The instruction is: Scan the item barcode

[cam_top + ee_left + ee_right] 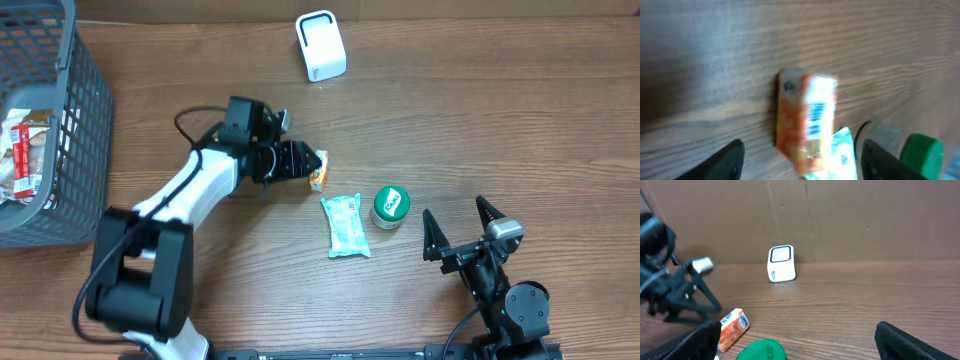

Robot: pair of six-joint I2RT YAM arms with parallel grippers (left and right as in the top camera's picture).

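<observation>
Orange packet (807, 120) lies free before open left gripper (308, 163); right gripper (454, 210) gapes; basket (85, 110) seemingly holds snack packs (22, 150).

The left gripper (316, 170) has black fingers. Between them, the packet (807, 120) is orange with a white panel of blue barcode stripes. Toward the right gripper (454, 208), which is also black, the pouch (346, 226) is pale mint green with white print. Beside it, the jar (390, 204) has a green lid with a white label. Far ahead of the right gripper, the scanner (320, 46) is white with a dark-framed face. Behind the left gripper, the basket (80, 120) is a grey lattice. The table (500, 120) is brown wood grain.
</observation>
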